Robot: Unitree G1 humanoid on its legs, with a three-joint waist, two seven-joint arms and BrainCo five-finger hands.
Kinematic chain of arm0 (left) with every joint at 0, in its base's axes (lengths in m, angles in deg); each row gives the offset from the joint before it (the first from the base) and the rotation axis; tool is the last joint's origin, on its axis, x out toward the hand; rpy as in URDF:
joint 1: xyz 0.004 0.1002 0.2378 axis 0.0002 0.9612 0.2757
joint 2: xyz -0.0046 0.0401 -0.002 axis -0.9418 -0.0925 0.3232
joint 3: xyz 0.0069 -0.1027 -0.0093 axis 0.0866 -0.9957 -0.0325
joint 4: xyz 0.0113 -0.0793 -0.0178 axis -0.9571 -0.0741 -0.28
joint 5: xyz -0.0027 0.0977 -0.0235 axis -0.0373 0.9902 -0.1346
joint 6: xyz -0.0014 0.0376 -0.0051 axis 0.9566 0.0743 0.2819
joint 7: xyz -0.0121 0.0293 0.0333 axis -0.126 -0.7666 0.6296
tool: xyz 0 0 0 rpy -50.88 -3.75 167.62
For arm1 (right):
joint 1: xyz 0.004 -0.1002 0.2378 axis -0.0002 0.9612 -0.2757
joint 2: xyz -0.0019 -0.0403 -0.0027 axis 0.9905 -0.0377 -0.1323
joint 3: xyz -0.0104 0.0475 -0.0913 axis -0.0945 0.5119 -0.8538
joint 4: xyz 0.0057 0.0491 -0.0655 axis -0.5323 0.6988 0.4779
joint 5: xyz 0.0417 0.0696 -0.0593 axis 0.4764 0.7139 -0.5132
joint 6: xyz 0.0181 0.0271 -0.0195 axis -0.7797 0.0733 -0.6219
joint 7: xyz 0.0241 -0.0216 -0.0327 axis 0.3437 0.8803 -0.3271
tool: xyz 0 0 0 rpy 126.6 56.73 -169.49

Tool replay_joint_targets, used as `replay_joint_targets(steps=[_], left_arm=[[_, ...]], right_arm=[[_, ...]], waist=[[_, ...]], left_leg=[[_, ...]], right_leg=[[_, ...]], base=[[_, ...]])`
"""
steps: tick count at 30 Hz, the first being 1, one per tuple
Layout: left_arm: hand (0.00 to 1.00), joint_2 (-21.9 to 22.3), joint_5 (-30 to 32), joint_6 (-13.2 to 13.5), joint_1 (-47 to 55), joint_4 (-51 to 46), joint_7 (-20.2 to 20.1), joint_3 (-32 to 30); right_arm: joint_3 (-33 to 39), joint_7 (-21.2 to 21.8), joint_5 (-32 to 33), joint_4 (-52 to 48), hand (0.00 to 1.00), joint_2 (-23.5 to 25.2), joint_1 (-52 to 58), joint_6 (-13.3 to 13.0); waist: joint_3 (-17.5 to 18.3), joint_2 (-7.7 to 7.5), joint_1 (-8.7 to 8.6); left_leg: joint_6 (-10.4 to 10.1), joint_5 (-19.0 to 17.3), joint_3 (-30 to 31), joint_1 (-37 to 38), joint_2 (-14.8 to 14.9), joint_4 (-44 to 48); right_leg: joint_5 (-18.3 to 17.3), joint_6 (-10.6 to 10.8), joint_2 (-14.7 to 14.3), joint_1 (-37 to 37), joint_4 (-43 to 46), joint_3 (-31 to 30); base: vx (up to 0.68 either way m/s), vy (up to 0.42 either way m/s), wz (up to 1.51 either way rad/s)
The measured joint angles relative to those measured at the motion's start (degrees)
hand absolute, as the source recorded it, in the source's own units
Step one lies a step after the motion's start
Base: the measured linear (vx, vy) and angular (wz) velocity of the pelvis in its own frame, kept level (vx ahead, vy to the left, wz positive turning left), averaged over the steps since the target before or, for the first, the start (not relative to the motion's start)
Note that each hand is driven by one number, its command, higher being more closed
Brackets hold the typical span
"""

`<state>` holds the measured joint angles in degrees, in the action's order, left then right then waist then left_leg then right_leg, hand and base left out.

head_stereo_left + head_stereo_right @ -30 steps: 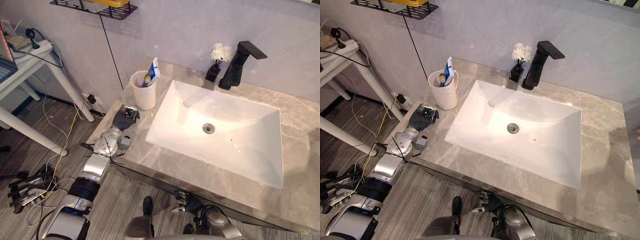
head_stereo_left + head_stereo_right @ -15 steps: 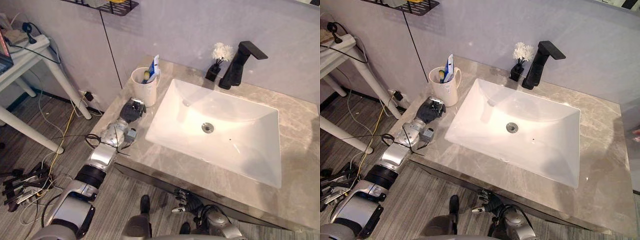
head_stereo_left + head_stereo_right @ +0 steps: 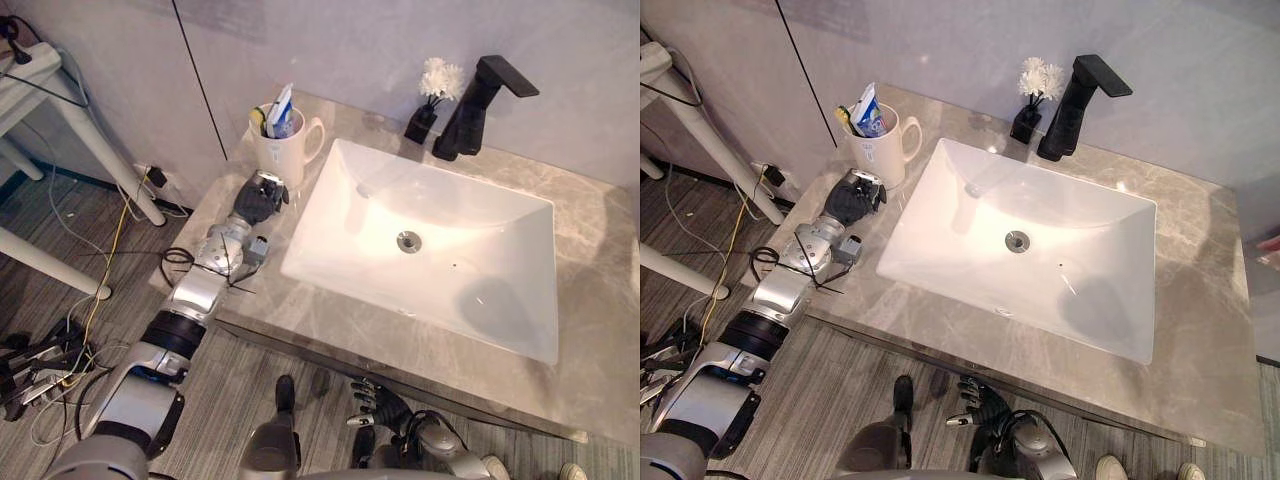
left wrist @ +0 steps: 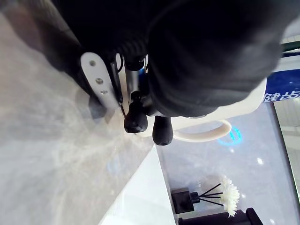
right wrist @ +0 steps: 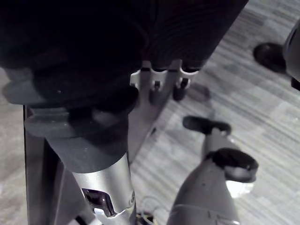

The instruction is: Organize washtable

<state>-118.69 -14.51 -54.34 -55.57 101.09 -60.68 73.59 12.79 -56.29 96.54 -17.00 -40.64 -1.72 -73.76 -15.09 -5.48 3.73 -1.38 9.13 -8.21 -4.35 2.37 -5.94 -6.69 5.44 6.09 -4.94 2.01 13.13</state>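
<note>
1. Ceramic, by the look: the white mug [image 3: 283, 158] stands upright at the far left of the grey stone counter [image 3: 590, 300], just left of the white sink [image 3: 500, 240]. A toothbrush [image 3: 260, 118] and a toothpaste tube [image 3: 283, 100] stick out of it.
2. Handling, our judgement: stiff, fairly heavy, glazed and so likely slippery, and breakable on stone. The contents sit loose and tall, so a tilt could tip them out.
3. Where to hold: the handle [image 3: 318, 135] points right, toward the sink, on the side away from the nearer hand. We would wrap the body low down, or reach round for the handle.
4. Left hand [image 3: 258, 198] is over the counter, just on the near side of the mug. Its fingers [image 4: 136, 119] are curled nearly shut, holding nothing. We cannot tell whether they touch the mug wall.
5. Right hand [image 3: 372, 402] hangs below the counter's near edge, fingers loose and empty.
6. Black tap [image 3: 475, 95] and a small dark bottle of white flowers [image 3: 428, 95] stand at the far side, well apart from the mug.
7. Hidden: the hand covers the mug's near base.
</note>
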Motion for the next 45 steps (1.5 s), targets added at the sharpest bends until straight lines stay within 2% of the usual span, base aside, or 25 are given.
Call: replay_joint_targets(steps=[7,13,17,22,27,31,37,45], left_arm=[[1.0,-1.11,-0.58,0.02,-3.17,1.97,0.07,1.19],[1.0,-4.78,-0.82,-0.51,-7.78,4.27,0.42,2.56],[1.0,-7.89,-1.2,-1.25,-11.03,4.39,0.69,5.92],[1.0,-10.82,-1.8,-1.25,-14.86,3.63,0.66,13.08],[1.0,-11.08,-2.23,-1.1,-15.74,-0.11,0.6,15.83],[1.0,-11.15,-2.33,-1.05,-21.16,0.0,0.47,22.01],[1.0,-11.07,-2.14,-0.69,-22.09,-0.02,0.62,22.5],[1.0,-8.66,-2.06,-0.85,-23.2,0.59,0.53,24.41]], right_arm=[[0.01,0.0,0.0,-0.01,0.0,0.1,0.86,-0.95],[0.03,0.01,0.01,-0.11,0.0,0.44,0.97,-1.43],[0.07,0.01,0.03,-0.17,0.0,0.55,1.17,-1.51],[0.2,-0.02,0.08,-1.95,0.0,0.63,1.13,-1.84],[0.99,-0.1,0.13,-2.23,0.0,0.67,1.07,-1.98],[1.31,-0.2,0.15,-2.24,0.0,0.64,1.03,-1.95],[2.31,-0.26,0.16,-2.24,0.0,1.02,1.06,-1.96],[2.26,-0.47,1.35,-2.23,0.0,0.86,1.06,-1.99]], waist=[[-0.89,-0.46,0.02],[-2.28,-0.92,0.01],[-3.31,-1.31,0.04],[-4.3,-1.27,0.09],[-5.89,-1.05,-0.01],[-7.12,-1.05,-0.01],[-7.17,-0.96,-1.42],[-7.79,0.03,-1.39]], left_leg=[[0.03,0.1,-0.05,-0.19,0.08,0.0],[-0.21,0.36,-0.33,-0.57,0.49,0.0],[-0.14,0.83,-0.16,-0.89,0.53,0.02],[-0.2,0.92,0.27,-1.13,0.56,0.02],[-0.21,0.92,0.29,-1.14,0.57,0.01],[-0.2,1.0,0.22,-1.26,0.51,0.03],[-0.28,1.12,0.14,-1.76,0.52,0.32],[-0.34,1.17,0.29,-1.48,0.52,0.04]], right_leg=[[0.01,-0.05,-0.04,0.34,0.32,-0.13],[0.17,-0.29,-0.4,1.06,0.62,-0.5],[0.23,-0.39,-0.63,1.32,0.64,-0.4],[0.21,-0.44,-0.75,1.38,0.72,0.0],[0.2,-0.47,-0.81,1.41,0.76,0.04],[0.25,-0.54,-0.94,1.58,0.78,-0.05],[0.24,-0.56,-1.04,2.08,0.77,-0.17],[0.17,-0.67,-1.11,1.78,1.0,-0.04]], base=[[0.0,0.0,0.0],[0.0,-0.005,-0.03],[0.0,0.0,0.0],[0.0,-0.004,0.03],[0.0,0.0,0.0],[0.0,-0.002,-0.01],[0.02,-0.006,-0.02],[0.0,0.0,0.0]])
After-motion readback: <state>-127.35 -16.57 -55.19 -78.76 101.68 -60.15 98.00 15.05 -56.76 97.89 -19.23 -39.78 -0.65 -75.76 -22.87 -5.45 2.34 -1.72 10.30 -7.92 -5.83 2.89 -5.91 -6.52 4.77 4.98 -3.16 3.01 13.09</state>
